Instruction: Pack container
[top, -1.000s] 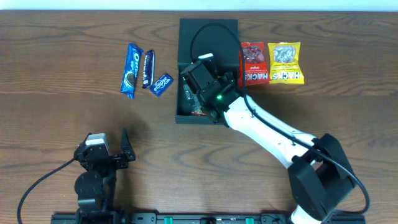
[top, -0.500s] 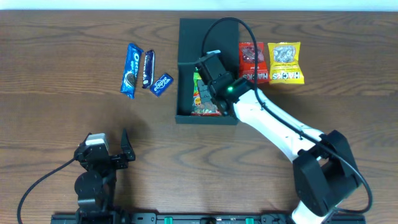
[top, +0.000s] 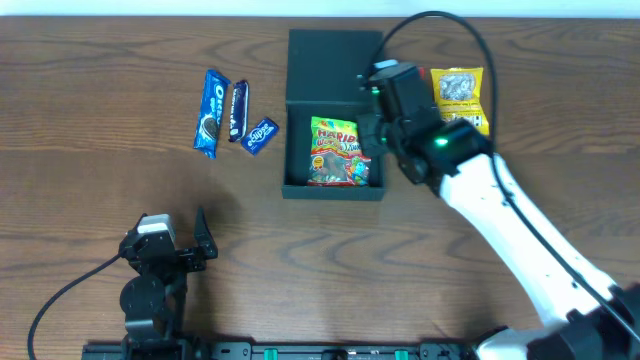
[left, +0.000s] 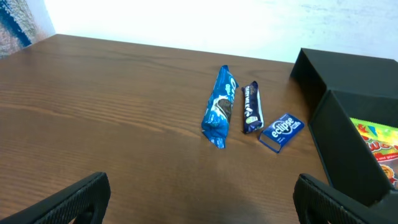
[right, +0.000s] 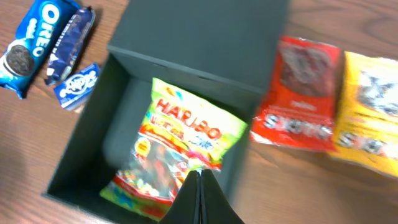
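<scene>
The container (top: 334, 58) is a dark square box with its flap lid folded back, at the table's middle back. A Haribo packet (top: 335, 152) lies flat inside it, also seen in the right wrist view as the packet (right: 180, 149). My right gripper (top: 378, 126) hovers over the box's right wall. Its jaws are shut with nothing between them, the tips (right: 199, 175) above the packet's right edge. My left gripper (top: 172, 230) rests near the front left, open and empty (left: 199, 205), far from the box (left: 348, 143).
An Oreo pack (top: 211, 112), a dark bar (top: 238, 110) and a small blue Eclipse box (top: 262, 135) lie left of the container. A red packet (right: 298, 93) and a yellow packet (top: 457, 92) lie to its right, the red one under my right arm.
My right gripper has risen out of the box and swung right, shutting empty. The Haribo packet has stayed lying in the box. The left arm has not moved.
</scene>
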